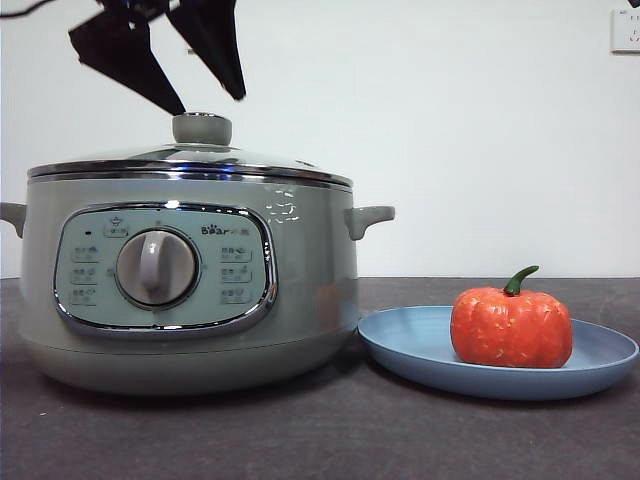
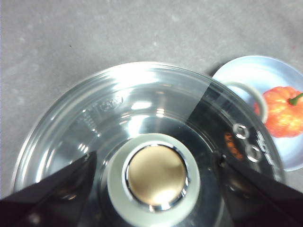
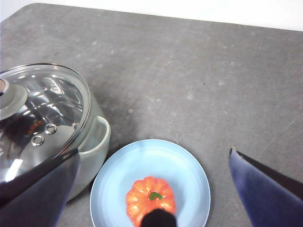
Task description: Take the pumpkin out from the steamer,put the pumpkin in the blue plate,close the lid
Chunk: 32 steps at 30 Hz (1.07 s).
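Note:
The lid (image 1: pixel 190 160) sits shut on the steamer (image 1: pixel 310 270), its sage-green knob (image 1: pixel 202 129) on top. My left gripper (image 1: pixel 210 100) hangs open just above the knob, not touching it. In the left wrist view the knob (image 2: pixel 156 177) lies between the spread jaws of my left gripper (image 2: pixel 156 156), over the glass lid (image 2: pixel 142 104). The pumpkin (image 1: pixel 510 328) stands upright in the blue plate (image 1: pixel 410 340), right of the steamer. My right gripper (image 3: pixel 151 153) is open and empty, high above the plate (image 3: pixel 184 165) and the pumpkin (image 3: pixel 150 201).
The dark grey table (image 1: pixel 320 440) runs in front of the pot and plate. A white wall stands behind, with a socket (image 1: pixel 626 30) at the top right. The steamer's side handle (image 1: pixel 372 216) nearly reaches over the plate's rim.

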Available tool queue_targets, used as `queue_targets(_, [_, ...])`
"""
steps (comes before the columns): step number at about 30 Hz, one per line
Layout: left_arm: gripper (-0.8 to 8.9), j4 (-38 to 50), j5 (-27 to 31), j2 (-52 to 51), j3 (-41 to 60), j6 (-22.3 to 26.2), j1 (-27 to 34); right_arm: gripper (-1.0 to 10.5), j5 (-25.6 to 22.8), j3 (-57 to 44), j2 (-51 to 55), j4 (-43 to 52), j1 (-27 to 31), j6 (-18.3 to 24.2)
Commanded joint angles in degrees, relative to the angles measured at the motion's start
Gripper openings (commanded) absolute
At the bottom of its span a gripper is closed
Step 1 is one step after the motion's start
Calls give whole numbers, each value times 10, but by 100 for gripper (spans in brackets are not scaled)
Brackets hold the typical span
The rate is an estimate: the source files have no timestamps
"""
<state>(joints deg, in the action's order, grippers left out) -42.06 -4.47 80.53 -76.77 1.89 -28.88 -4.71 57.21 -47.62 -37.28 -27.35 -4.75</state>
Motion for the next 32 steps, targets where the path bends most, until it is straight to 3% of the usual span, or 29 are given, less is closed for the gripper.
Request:
queue_targets(1, [404, -54, -1, 1, -31, -3, 1, 534, -2, -3, 0, 3, 0, -3])
queue_targets(4, [394, -115, -1, 1, -66, 2, 1, 531, -2, -3, 0, 3, 0, -3])
queue_targets(5, [348, -132, -1, -3, -75, 9, 1, 530, -2, -3, 0, 3, 0, -2])
queue_targets(7, [195, -146, -1, -13, -83, 20, 0, 488, -2, -3, 0, 3, 0, 0])
queue_targets(9, [8, -147, -1, -31, -83, 29, 0, 328, -2, -3, 1, 3, 0, 0])
queue_targets(10, [-19, -146, -1, -39, -83, 29, 0, 248, -2, -3, 1, 3, 0, 0])
queue_targets(12, [-9, -139, -1, -60, -83, 36, 0, 67, -1, -3, 1, 3, 0, 3])
queue_targets(14, [-9, -128, 0, -82, -83, 42, 0, -17, -1, -3, 1, 3, 0, 7])
queue_targets(22, [-9, -41, 39, -201, -25, 53, 0, -12, -2, -23, 24, 56, -2, 33])
queue_targets(32, [-9, 152, 103, -458, 301, 22, 0, -12, -2, -187, 139, 212, -6, 31])
